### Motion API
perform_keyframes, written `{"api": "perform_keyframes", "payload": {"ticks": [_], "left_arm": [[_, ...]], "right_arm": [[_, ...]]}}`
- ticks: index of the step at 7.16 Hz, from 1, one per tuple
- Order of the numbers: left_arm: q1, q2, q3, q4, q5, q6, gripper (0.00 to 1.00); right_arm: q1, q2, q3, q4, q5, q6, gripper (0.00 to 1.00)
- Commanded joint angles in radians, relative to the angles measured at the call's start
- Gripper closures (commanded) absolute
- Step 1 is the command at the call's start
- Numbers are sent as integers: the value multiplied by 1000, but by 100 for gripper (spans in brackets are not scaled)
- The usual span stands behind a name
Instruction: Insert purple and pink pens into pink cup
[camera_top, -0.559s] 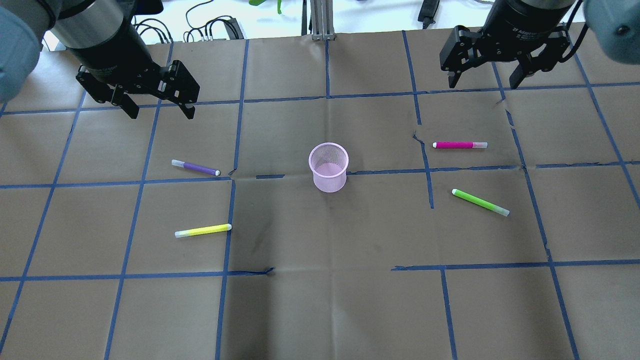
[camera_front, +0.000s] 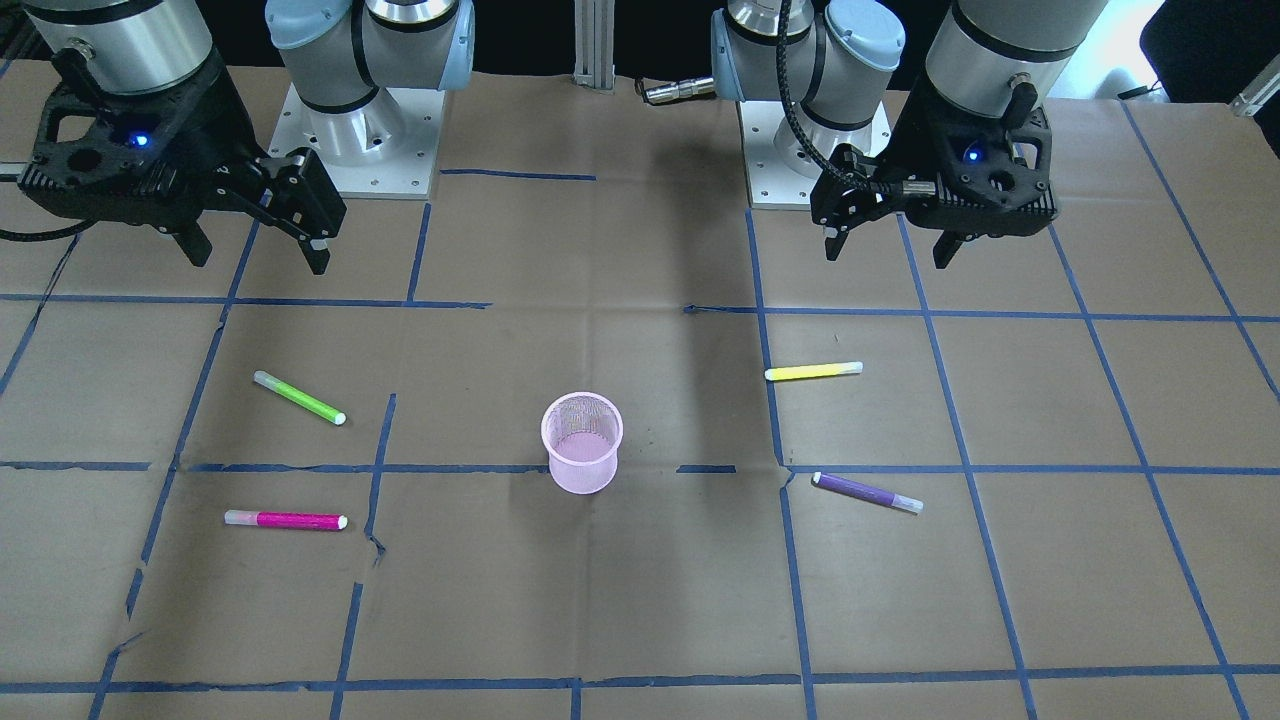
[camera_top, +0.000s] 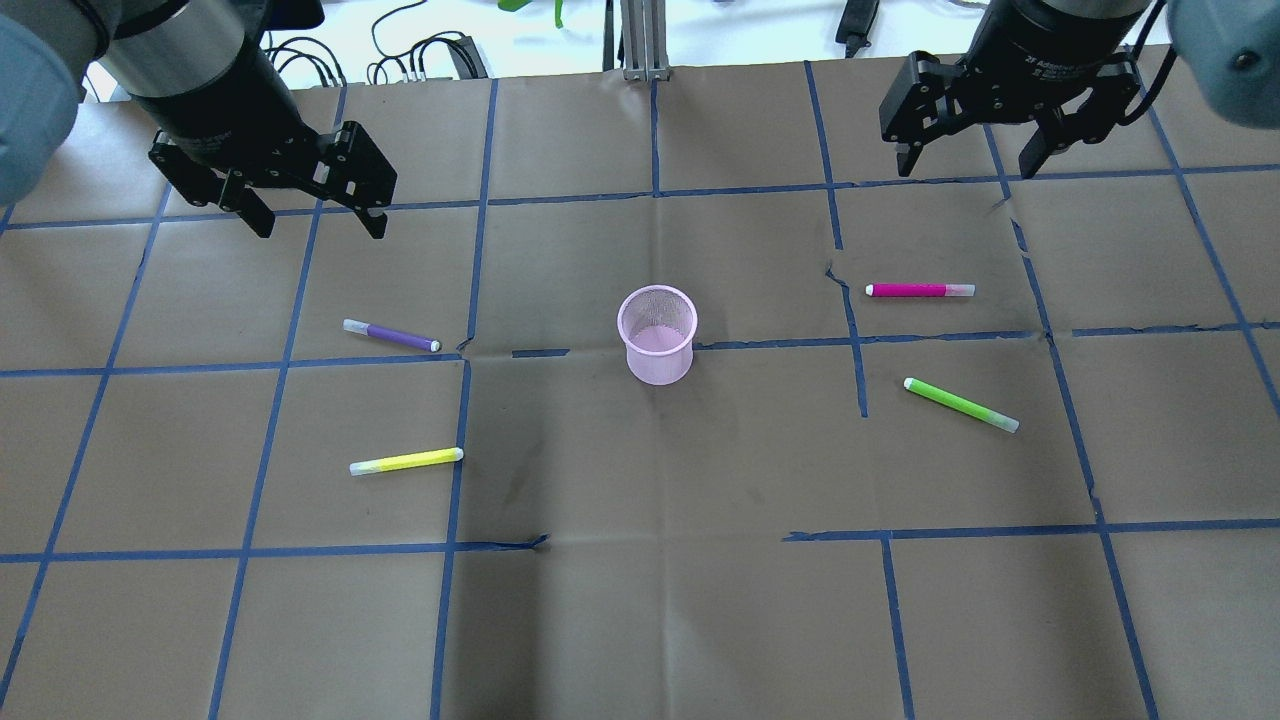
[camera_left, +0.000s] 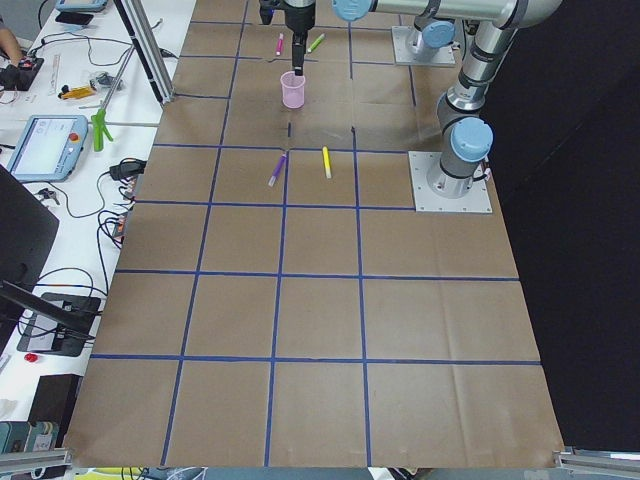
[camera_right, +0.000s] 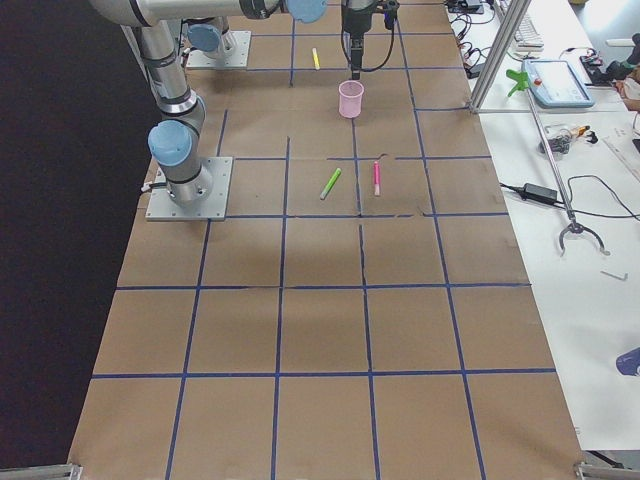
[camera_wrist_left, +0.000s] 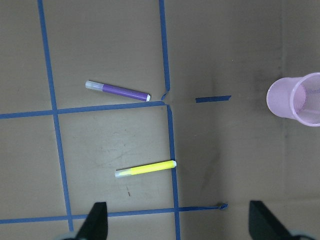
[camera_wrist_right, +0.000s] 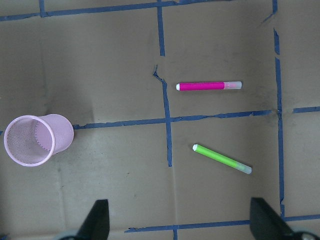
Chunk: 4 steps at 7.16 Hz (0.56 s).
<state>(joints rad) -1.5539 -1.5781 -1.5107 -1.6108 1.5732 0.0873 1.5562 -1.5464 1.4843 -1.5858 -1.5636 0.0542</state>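
The pink mesh cup (camera_top: 657, 333) stands upright and empty at the table's middle; it also shows in the front view (camera_front: 582, 441). The purple pen (camera_top: 390, 335) lies flat to its left, also in the left wrist view (camera_wrist_left: 118, 90). The pink pen (camera_top: 919, 290) lies flat to the cup's right, also in the right wrist view (camera_wrist_right: 209, 86). My left gripper (camera_top: 312, 213) hangs open and empty high over the back left, behind the purple pen. My right gripper (camera_top: 968, 160) hangs open and empty over the back right, behind the pink pen.
A yellow pen (camera_top: 406, 461) lies front left of the cup, near the purple pen. A green pen (camera_top: 960, 404) lies front right, just in front of the pink pen. Blue tape lines grid the brown paper table cover (camera_top: 640, 600). Cables lie beyond the back edge.
My left gripper has not moved. The pens, the cup and the right gripper have not moved.
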Motion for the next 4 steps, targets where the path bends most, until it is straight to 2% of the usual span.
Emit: {"api": "perform_keyframes", "payload": {"ticks": [1,2,4], "left_arm": [[0,0,-2,8,2,-1,1],[2,1,1,9,2,0,1],[2,-20,1,15,7,0,1]], "right_arm": [[-4,2,1,0,1,-4,0],[-14,3,5,10,13,-35,0],[-21,34,37,-14,4,-369,0]]}}
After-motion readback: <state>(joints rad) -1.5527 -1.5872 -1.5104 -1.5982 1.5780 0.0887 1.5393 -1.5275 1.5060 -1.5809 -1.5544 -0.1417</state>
